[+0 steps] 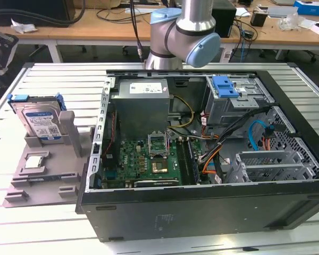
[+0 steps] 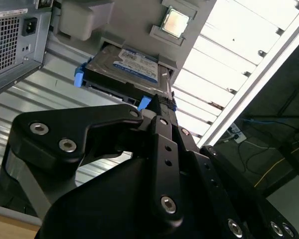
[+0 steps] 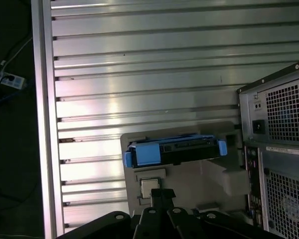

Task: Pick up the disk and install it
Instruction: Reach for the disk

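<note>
Open computer case [image 1: 202,212] beside grey stand [image 1: 53,183], slatted table [image 1: 42,234]

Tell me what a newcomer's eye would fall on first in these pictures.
The open computer case dominates the exterior view, its green motherboard exposed, with the robot arm rising beyond it. On the exterior view's left, the disk, framed in blue, stands upright in a grey holder, untouched.

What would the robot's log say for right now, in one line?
step: disk not yet picked | disk: on edge in gray holder, beside computer case | gripper: apart from disk | installed: no
</note>
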Robot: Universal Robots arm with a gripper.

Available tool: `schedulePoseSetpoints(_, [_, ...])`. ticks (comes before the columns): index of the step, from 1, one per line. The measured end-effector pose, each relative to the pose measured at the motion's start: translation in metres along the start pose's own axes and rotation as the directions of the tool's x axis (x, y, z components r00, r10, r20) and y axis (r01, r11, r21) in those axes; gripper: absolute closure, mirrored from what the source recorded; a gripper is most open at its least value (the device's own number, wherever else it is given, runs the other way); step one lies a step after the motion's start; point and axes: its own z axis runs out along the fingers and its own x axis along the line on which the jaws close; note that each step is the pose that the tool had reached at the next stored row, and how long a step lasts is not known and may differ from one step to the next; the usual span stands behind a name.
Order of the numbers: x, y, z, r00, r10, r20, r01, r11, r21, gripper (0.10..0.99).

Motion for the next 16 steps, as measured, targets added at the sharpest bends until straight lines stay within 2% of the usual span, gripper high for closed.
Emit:
schedulePoseSetpoints(5, [0.0122,-0.0009,-0.0003,1.0,0.0,0.0,0.0,1.0,0.0,0.984])
schedulePoseSetpoints(6, [0.0176,-0.0013,-0.0005,1.0,0.0,0.0,0.0,1.0,0.0,0.984])
schedulePoseSetpoints(8, [0.0224,-0.0017,-0.0006,1.0,0.0,0.0,0.0,1.0,0.0,0.984])
schedulePoseSetpoints(10, [0.0306,-0.0023,-0.0009,1.0,0.0,-0.0001,0.0,1.0,0.0,0.984])
schedulePoseSetpoints(13, [0.0494,-0.0037,-0.0013,1.0,0.0,0.0,0.0,1.0,0.0,0.984])
schedulePoseSetpoints(16, [0.059,-0.0045,-0.0016,1.0,0.0,0.0,0.0,1.0,0.0,0.984])
